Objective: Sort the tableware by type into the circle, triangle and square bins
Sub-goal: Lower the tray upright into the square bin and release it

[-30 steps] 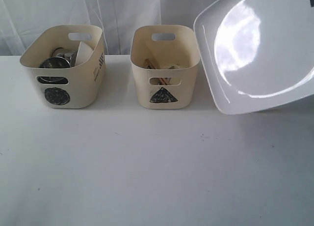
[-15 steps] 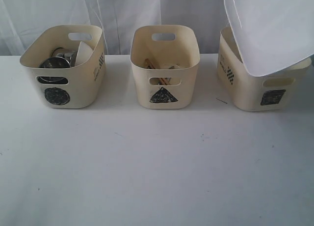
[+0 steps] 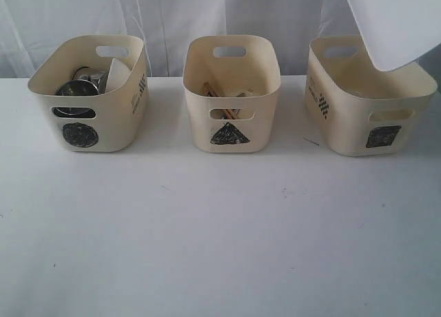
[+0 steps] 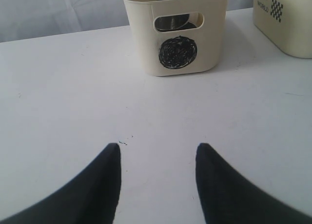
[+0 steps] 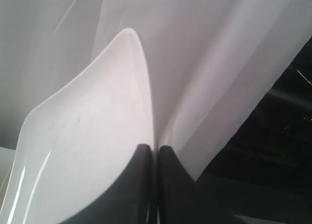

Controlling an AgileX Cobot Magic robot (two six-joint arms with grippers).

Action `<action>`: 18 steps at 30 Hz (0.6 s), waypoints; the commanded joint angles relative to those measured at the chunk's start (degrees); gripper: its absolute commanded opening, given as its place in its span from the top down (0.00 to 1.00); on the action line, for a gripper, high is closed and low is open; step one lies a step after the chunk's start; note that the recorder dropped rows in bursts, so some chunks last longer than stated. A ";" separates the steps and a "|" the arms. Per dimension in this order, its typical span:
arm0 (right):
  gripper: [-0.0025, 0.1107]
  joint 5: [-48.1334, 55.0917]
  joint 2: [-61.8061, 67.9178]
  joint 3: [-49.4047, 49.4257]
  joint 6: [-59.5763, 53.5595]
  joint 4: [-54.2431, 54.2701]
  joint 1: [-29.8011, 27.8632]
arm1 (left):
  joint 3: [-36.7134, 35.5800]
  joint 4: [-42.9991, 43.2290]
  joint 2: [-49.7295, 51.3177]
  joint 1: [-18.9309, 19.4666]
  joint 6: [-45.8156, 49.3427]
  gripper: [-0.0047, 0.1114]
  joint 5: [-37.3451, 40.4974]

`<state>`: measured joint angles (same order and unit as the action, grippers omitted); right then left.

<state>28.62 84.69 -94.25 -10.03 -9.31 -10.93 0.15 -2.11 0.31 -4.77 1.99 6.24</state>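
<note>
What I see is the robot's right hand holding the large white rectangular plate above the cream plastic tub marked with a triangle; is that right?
Not quite. The right hand does hold the large white rectangular plate, but above the cream plastic tub marked with a black square, not the triangle-marked tub. The exterior view shows it.

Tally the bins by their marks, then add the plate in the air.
Circle bin: 1
Triangle bin: 1
Square bin: 1
White plate: 1
Total: 4
</note>
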 commanded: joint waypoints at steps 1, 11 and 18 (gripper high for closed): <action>0.98 -4.72 3.23 -3.95 1.43 -2.20 -0.10 | -0.15 -0.43 -0.31 0.14 -0.32 0.51 -0.31; 0.98 -6.32 10.39 -5.97 1.23 -6.83 -0.10 | -0.15 -0.43 -0.31 0.14 -0.32 0.51 -0.31; 0.98 -8.45 13.96 -5.97 1.81 -7.34 -1.28 | -0.15 -0.43 -0.31 0.14 -0.32 0.51 -0.31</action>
<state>23.46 98.10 -99.35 -9.07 -15.83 -11.27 0.15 -2.11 0.31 -4.77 1.99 6.24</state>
